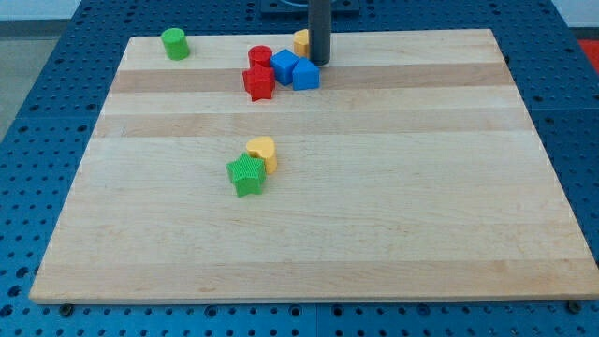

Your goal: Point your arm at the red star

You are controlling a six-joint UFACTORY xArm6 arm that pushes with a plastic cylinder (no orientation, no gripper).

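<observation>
Altogether: two red blocks (259, 73), two blue (295, 70), two yellow (263, 152), two green (247, 175); no fingers, only my tip (320, 62).

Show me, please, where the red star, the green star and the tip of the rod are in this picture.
red star (259, 84): camera view, on its top face.
green star (247, 175): camera view, middle of its top face.
my tip (320, 63): camera view, the rod's very lower end, right of the blue blocks.

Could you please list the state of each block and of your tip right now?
Red star: flat, touching red cylinder and blue cube.
Red cylinder: upright.
Blue cube: against blue block.
Blue block: below my tip.
Yellow block: beside rod.
Green cylinder: alone.
Green star: touching yellow heart.
My tip: right of the star, apart.
</observation>
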